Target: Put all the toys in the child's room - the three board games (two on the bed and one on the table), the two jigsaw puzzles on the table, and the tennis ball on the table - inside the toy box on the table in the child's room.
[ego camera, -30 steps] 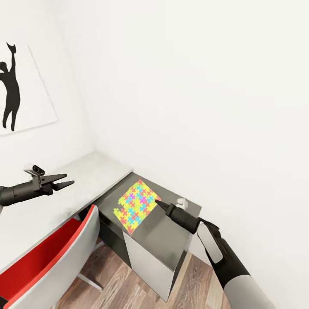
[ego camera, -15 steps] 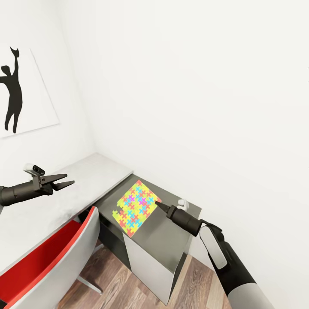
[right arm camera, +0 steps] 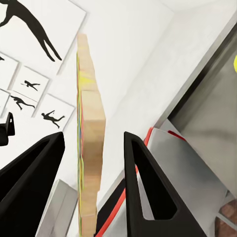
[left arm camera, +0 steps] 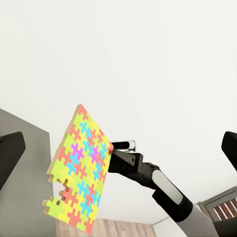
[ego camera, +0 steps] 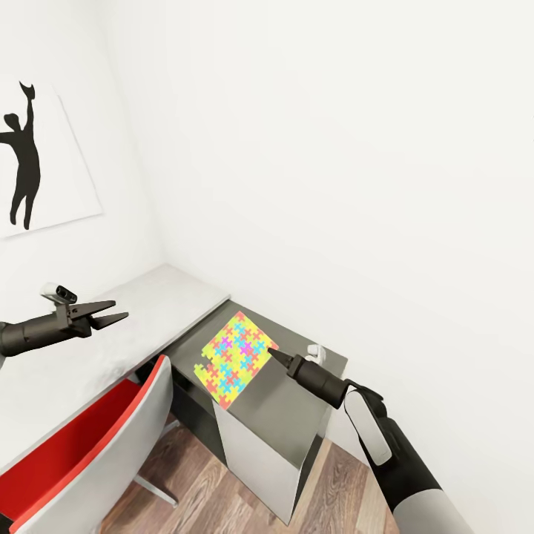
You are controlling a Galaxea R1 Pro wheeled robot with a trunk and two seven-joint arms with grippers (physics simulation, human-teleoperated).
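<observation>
One jigsaw puzzle (ego camera: 235, 357) is up off the dark lower tabletop (ego camera: 289, 415), pinched by its edge in the right gripper (ego camera: 271, 351), whose fingers straddle the thin slab. It looks light and stiff but thin, so I'd guess an edge grip can slip or pivot. Right arm reaches forward and low; left gripper (ego camera: 113, 311) hangs spread and empty over the pale tabletop (ego camera: 148, 311).

desk: pale grey top (ego camera: 141, 311) running along left wall | lower dark grey wing (ego camera: 293, 411) sitting in the corner | wood-plank floor (ego camera: 196, 482) carrying both
</observation>
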